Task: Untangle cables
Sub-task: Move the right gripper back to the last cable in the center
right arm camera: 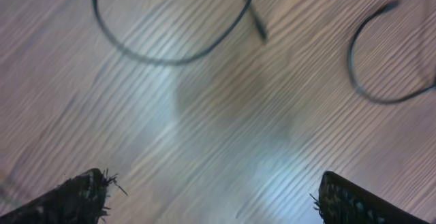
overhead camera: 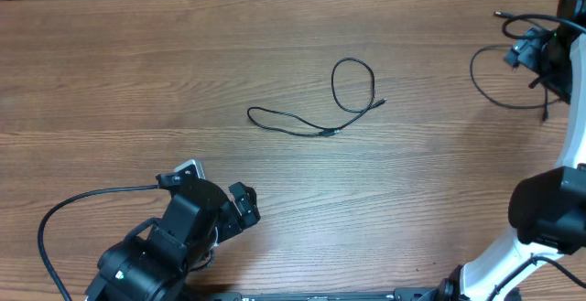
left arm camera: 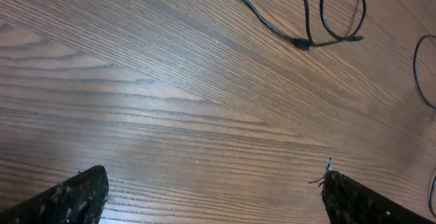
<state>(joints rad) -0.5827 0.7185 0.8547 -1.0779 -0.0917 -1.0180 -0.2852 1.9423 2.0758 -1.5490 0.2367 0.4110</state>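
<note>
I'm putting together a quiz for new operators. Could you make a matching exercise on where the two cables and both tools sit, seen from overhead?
1 closed-loop cable
2 arc-shaped cable
3 left tool
4 right tool

A upper right, open
B centre, lying loose
C lower left, open
D right side, lying flat

Pairs: 1-B, 2-D, 3-C, 4-A
</note>
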